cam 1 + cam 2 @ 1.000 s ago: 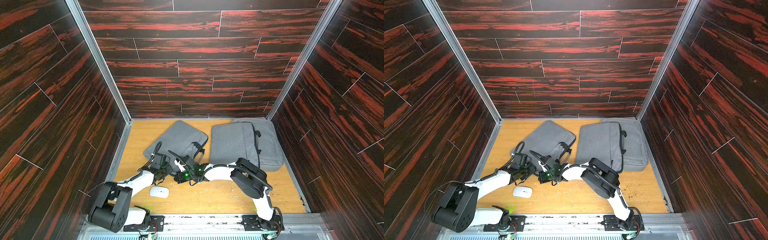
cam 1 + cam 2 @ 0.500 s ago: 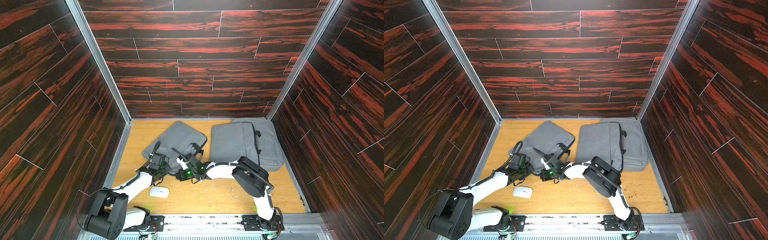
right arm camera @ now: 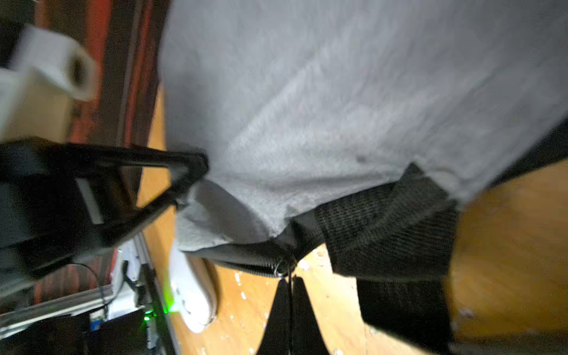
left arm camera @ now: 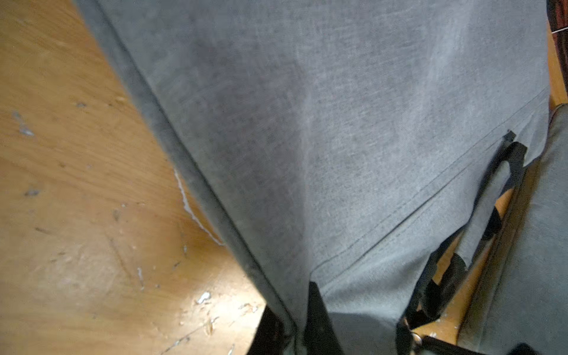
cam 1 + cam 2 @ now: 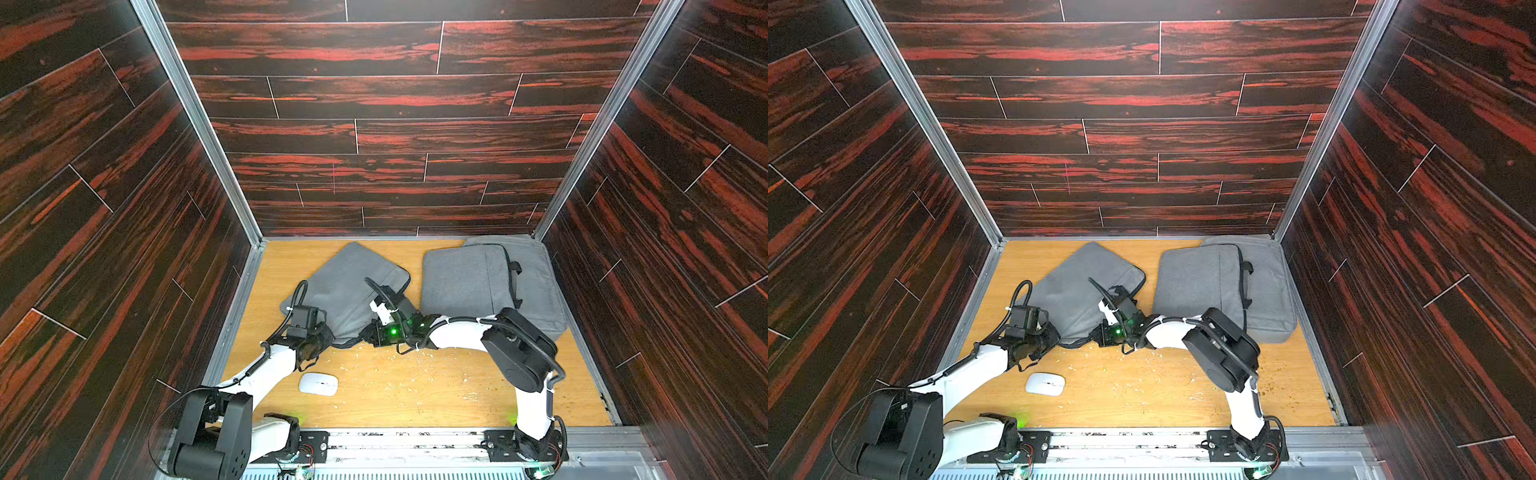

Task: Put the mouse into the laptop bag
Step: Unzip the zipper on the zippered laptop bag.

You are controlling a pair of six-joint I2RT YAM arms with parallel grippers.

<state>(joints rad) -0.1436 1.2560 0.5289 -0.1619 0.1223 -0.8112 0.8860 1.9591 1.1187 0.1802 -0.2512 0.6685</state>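
In both top views the laptop bag (image 5: 345, 286) (image 5: 1077, 291) lies flat on the wooden floor (image 5: 415, 395), and I am bent over its near edge. My left gripper (image 5: 326, 338) sits at the bag's near left corner. My right gripper (image 5: 368, 333) is just beside it along the same edge, with the bag's black zipped edge running between them. The mouse (image 5: 318, 383) lies on the floor on the near side of the laptop bag, apart from it, close by my left forearm and untouched. Right of the laptop bag lie a second bag (image 5: 461, 278) and, partly under it, a third bag (image 5: 538, 286). My count: three grey bags, one white mouse, two arms. Pale chips (image 5: 415, 353) are scattered on the floor along the bag's near edge.

In the left wrist view, my left fingers (image 4: 319, 322) are pinched narrow on the laptop bag's seamed edge. Its fabric fills most of the picture.

The right wrist view is blurred. My right fingers (image 3: 307, 313) are pressed together on the zip pull (image 3: 284, 267) at the bag's corner. The handle's webbing crowds right against the zip, and the mouse shows on the floor past the bag's edge.
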